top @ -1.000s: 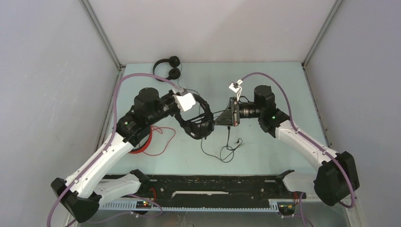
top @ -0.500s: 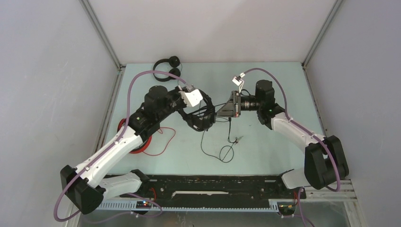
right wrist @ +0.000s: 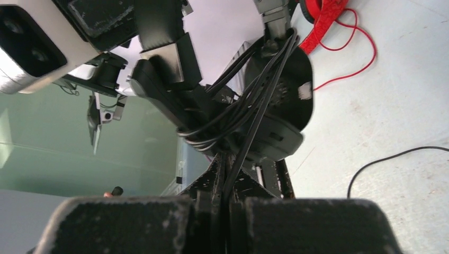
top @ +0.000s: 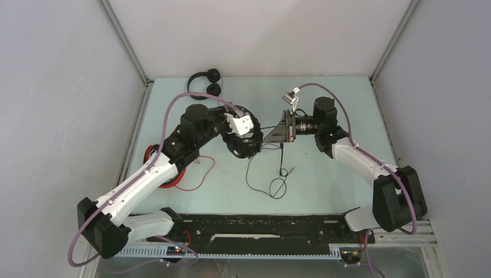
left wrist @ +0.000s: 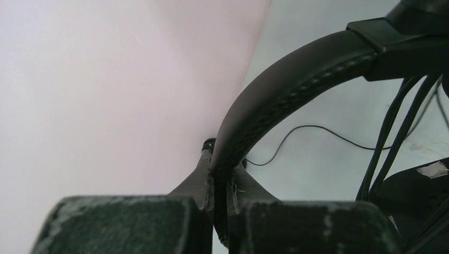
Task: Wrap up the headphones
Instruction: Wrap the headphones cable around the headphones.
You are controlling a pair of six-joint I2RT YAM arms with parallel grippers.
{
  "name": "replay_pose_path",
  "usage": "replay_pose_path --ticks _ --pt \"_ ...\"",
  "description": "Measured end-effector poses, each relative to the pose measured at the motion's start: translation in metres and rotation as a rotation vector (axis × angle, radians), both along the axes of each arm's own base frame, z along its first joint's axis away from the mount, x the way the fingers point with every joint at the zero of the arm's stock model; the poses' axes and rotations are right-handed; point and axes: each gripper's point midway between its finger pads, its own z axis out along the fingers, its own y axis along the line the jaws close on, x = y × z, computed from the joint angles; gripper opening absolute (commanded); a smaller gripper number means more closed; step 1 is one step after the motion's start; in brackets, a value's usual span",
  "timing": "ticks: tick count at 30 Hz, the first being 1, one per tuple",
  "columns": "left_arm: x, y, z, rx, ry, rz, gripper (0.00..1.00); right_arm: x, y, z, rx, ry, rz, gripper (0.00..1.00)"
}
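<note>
The left claw (left wrist: 219, 177) is closed on the band (left wrist: 286, 79) of the bulky black set (top: 243, 146), pinching it edge-on between both fingers; the right claw (right wrist: 225, 180) is closed on that set's cable (right wrist: 249, 106), which runs up from between its fingers to several turns bunched round the cup. The two claws meet nose to nose above the middle of the surface (top: 341, 104), the set held off it between them; a slack tail (top: 272, 186) of the cable hangs down and lies in loops below. The red set (top: 165, 174) lies under the left arm near the left wall, its red cable (top: 200, 171) sprawled loose; the slim set (top: 205, 84) sits at the far left corner, well apart.

Risks, as I judge them: the turns look loose and uneven, so slack from the right claw could let them slide off the cup; a hard pull could drag the band out of the left claw's narrow pinch, or strain the cable at the cup; the tail could knot as it is drawn up; the left arm, moving low, could snag the red cable.
</note>
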Motion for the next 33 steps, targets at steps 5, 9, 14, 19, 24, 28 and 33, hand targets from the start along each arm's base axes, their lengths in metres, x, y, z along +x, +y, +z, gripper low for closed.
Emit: replay_pose_path --ticks 5,9,14,19,24,28,33 --pt "0.013 -0.001 -0.002 0.045 -0.043 0.020 0.00 -0.005 0.002 0.009 0.023 0.028 0.024 0.01" --pt "0.019 -0.005 -0.006 0.050 -0.040 0.023 0.00 -0.007 0.006 0.010 0.029 0.053 0.035 0.00" --pt "0.022 0.002 -0.006 0.050 -0.038 0.070 0.00 -0.008 0.014 0.008 0.037 0.071 0.056 0.14" --pt "0.023 0.013 -0.012 0.022 0.004 0.138 0.00 -0.001 0.017 0.013 0.058 0.019 0.041 0.14" --pt "0.023 0.028 -0.013 -0.032 0.044 0.228 0.00 0.004 0.025 0.004 0.056 0.004 0.040 0.15" --pt "0.022 0.042 -0.020 -0.059 0.087 0.312 0.00 0.008 0.032 -0.001 0.064 -0.001 0.037 0.19" --pt "0.021 0.053 -0.027 -0.099 0.129 0.400 0.00 0.009 0.041 0.001 0.078 -0.022 0.024 0.23"
